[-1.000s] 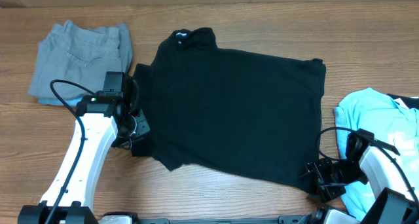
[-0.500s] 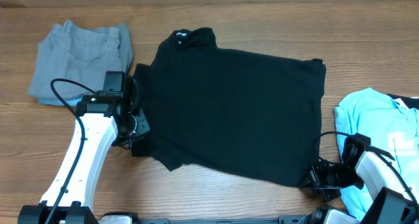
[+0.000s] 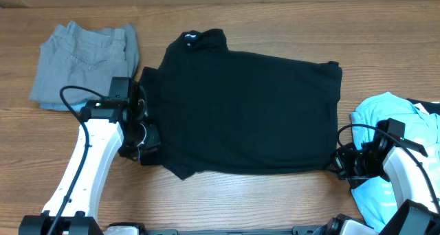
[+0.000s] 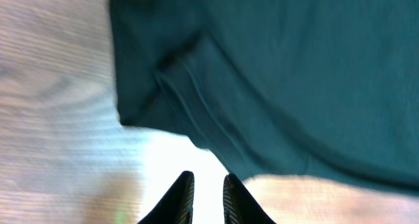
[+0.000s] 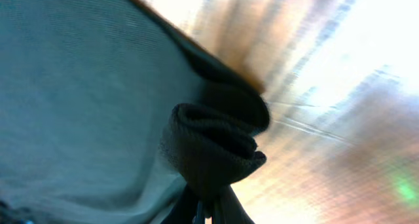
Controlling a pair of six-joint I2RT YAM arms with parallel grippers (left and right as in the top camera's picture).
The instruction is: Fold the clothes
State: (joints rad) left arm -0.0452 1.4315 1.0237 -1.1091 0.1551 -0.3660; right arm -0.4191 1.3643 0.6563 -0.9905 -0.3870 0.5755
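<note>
Far-left corner of the tabletop (image 3: pixel 275 207): grey garment (image 3: pixel 86 63), folded in a rough square, lying flat, on top of a blue garment.

Left arm (image 3: pixel 89 159): white forearm rises from the near edge and leans away from me and to the right. The wrist is bent over the black shirt's left side, by the sleeve nearest the front edge. In the wrist view the left jaws stand parted by a narrow gap. Both fingertips (image 4: pixel 185 196) are over bare wood, just off the shirt's hem, with nothing between them.

Black shirt (image 3: pixel 247 111): spread flat across the middle of the tabletop, collar toward the far edge and slightly left. The body runs rightward. Its near edge is a fairly straight line. A sleeve corner pokes out at the near left beside the left arm's wrist. In the left wrist view the sleeve (image 4: pixel 190 99) lies doubled over the body with a few creases.

Right arm (image 3: pixel 399 173): comes in from the near-right corner, wrist turned left and low to the tabletop, at the shirt's near-right corner. The right jaws are clamped tight on a bunched roll of black fabric (image 5: pixel 209 152), which is drawn up between them.

Right edge: light-blue tee (image 3: pixel 385 115), crumpled in a heap, partly under the right arm.
</note>
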